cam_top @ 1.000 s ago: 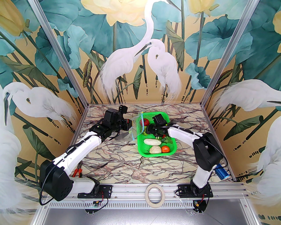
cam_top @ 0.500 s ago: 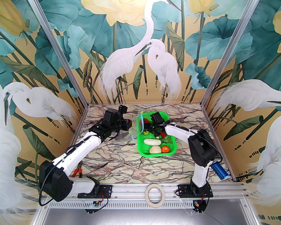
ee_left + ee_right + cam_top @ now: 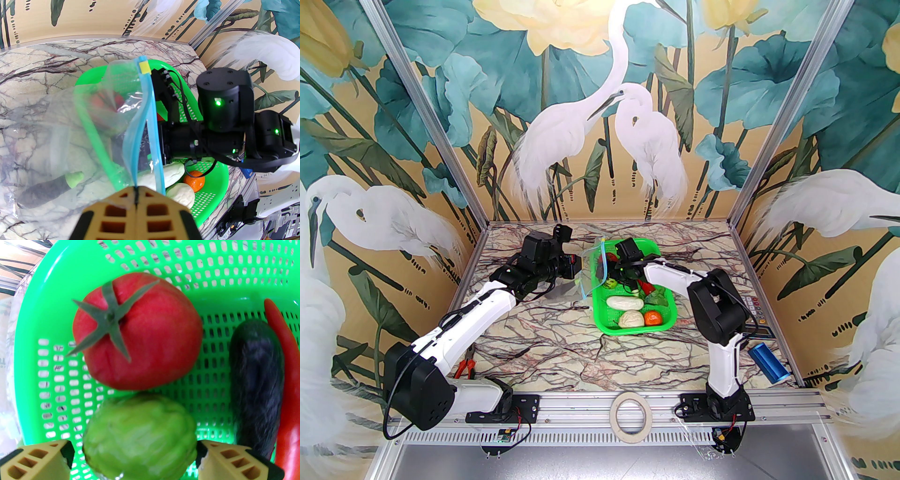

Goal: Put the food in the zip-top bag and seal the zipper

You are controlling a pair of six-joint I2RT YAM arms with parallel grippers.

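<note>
Clenching zipper point(image 3: 152, 112) with left fingers point(image 3: 117, 206), holding bag point(image 3: 58, 140) open beside basket point(image 3: 30, 333). Straddling round green item point(image 3: 140, 436) in basket with released right fingers point(image 3: 225, 458). Yet to bag most food point(image 3: 138, 331), yet to seal.

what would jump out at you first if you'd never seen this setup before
The bright green mesh basket of toy food, mid-way across the marbled table, stands out first against the egret walls. Over it the right gripper, jaws open, straddles a round green fruit, with a red tomato just beyond. Left of the basket, the left gripper is shut on the clear zip-top bag at its blue zipper.
</note>
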